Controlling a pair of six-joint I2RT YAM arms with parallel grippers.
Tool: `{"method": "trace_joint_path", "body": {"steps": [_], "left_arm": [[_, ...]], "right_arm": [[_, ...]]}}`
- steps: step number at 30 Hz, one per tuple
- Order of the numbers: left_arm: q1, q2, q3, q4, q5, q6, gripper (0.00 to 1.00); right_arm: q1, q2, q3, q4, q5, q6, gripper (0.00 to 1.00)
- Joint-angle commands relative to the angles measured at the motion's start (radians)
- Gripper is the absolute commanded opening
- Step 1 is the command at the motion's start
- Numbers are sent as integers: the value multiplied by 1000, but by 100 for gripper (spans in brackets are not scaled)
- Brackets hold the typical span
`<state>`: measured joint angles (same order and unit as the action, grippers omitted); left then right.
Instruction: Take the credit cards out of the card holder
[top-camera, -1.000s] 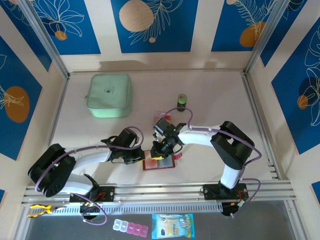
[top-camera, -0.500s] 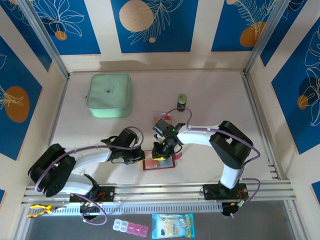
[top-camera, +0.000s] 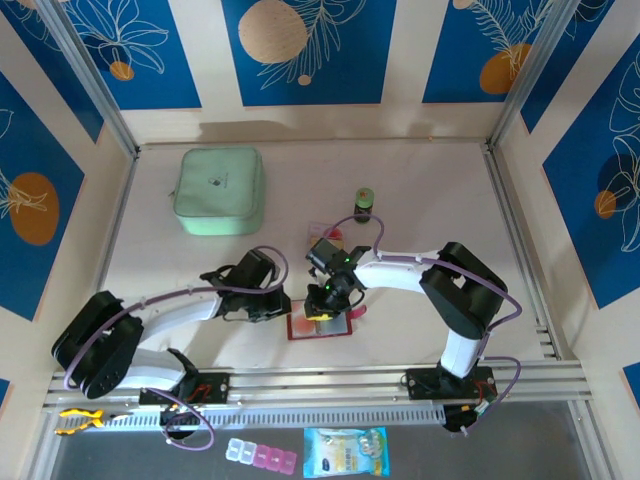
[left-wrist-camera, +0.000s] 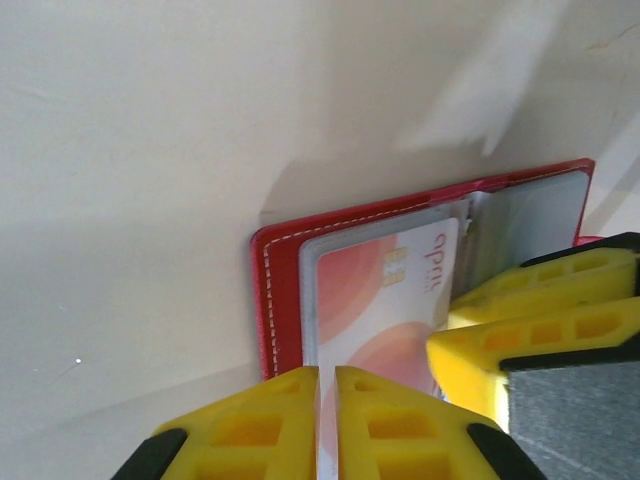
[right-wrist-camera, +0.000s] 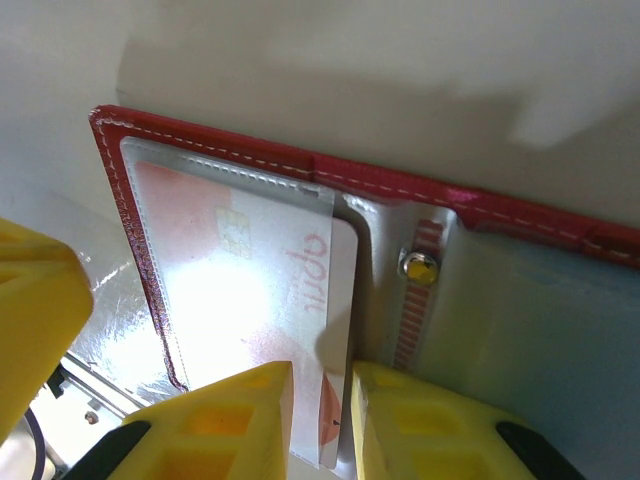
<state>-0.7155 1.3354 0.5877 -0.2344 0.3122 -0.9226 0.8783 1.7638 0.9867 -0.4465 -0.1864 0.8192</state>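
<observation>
Two robot arms are reaching to the middle of the desk (top-camera: 420, 200), close to its near edge. The card holder (top-camera: 320, 330) is lying open and flat there, with its clear sleeves facing up.

A pink and white credit card (right-wrist-camera: 250, 290) is sitting in the left sleeve. Its right edge is poking out past the sleeve a little, next to the fold.

The left fingers (left-wrist-camera: 250, 430) are almost shut. They are sitting at the left end of the card holder, and I cannot tell if they are touching it.

The right fingers (right-wrist-camera: 220, 420) are almost shut, with a thin gap between them. They are sitting over the right edge of the credit card, and a corner of it is showing in the gap. They are not gripping it.

A mint-green pouch (top-camera: 220, 190) is lying far back on the left, well apart from the card holder. A small pot (top-camera: 364, 203) with a green top is standing farther back than the right fingers.
</observation>
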Motion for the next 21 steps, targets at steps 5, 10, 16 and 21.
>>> {"method": "trace_joint_path", "body": {"steps": [5,10,16,21], "left_arm": [[-30,58,70,-85,-44,53,13],[-41,91,81,-102,-64,64,13],[-45,123,72,-94,-71,64,15],[-47,134,72,-95,-76,64,18]], "right_arm": [[8,-20,6,-29,2,-2,24],[7,-21,6,-28,-1,-2,24],[6,-25,6,-26,-1,-2,24],[7,-26,6,-26,-2,-2,24]]}}
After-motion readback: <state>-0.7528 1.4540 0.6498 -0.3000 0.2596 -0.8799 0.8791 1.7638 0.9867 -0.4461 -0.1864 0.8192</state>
